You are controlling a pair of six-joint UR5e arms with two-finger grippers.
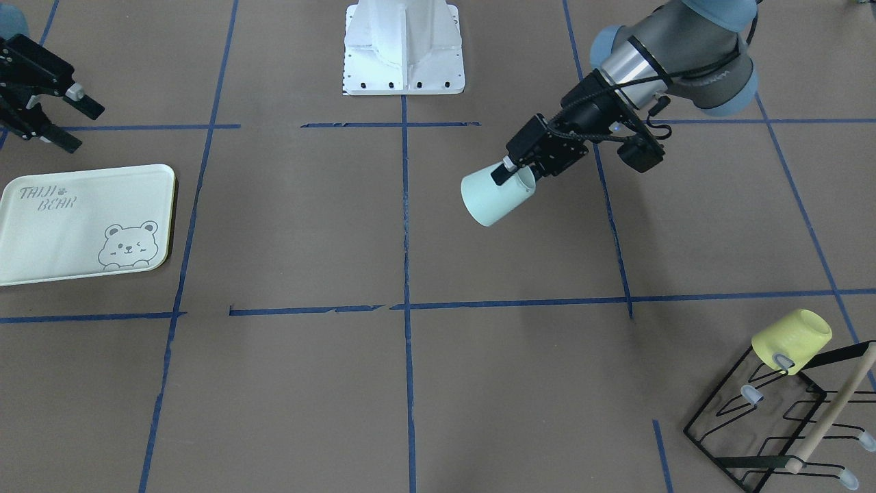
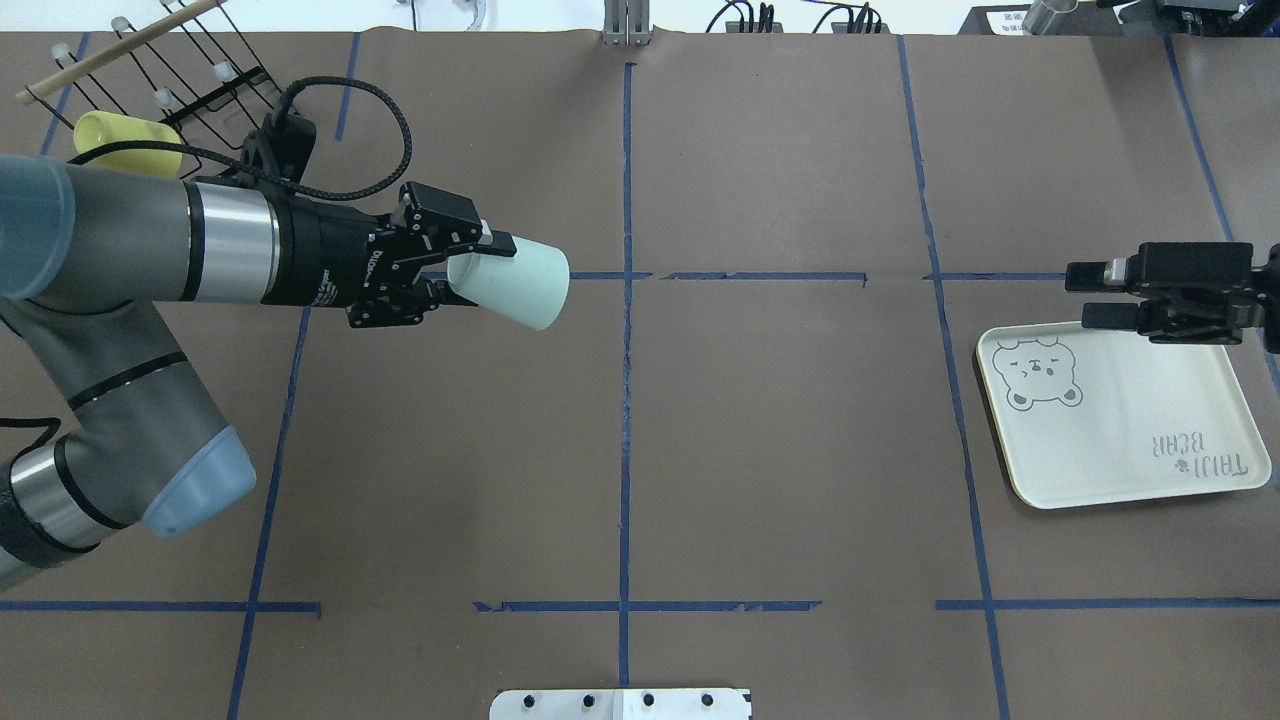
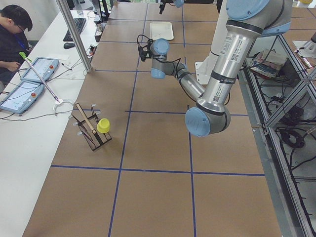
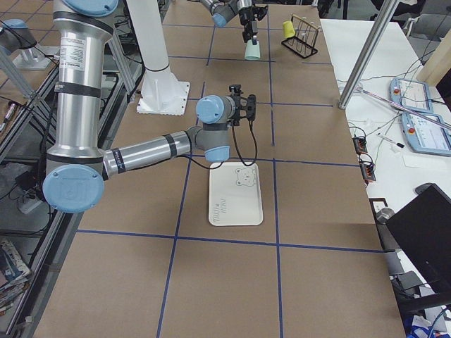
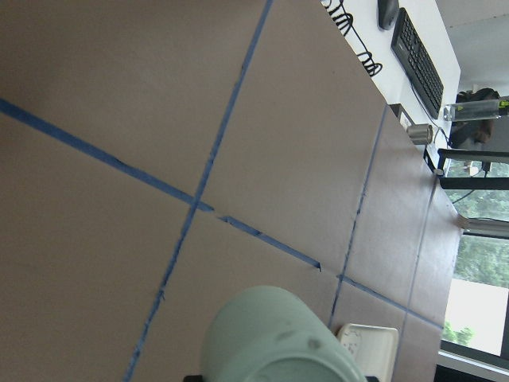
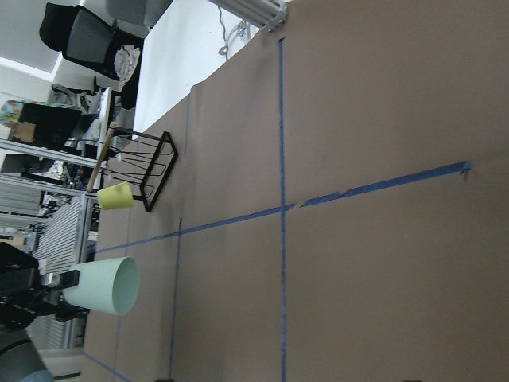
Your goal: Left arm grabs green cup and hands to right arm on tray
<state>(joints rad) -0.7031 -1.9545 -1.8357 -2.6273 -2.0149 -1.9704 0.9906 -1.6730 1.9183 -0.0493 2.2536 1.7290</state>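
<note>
My left tool (image 2: 478,262) grips the green cup (image 2: 520,285) by its rim above the counter (image 2: 780,450), well apart from my open right tool (image 2: 1078,293) near the tray (image 2: 1110,440), so the handover and placing are not yet done.

Tray (image 1: 61,239) cut off by L edge, front view.
</note>
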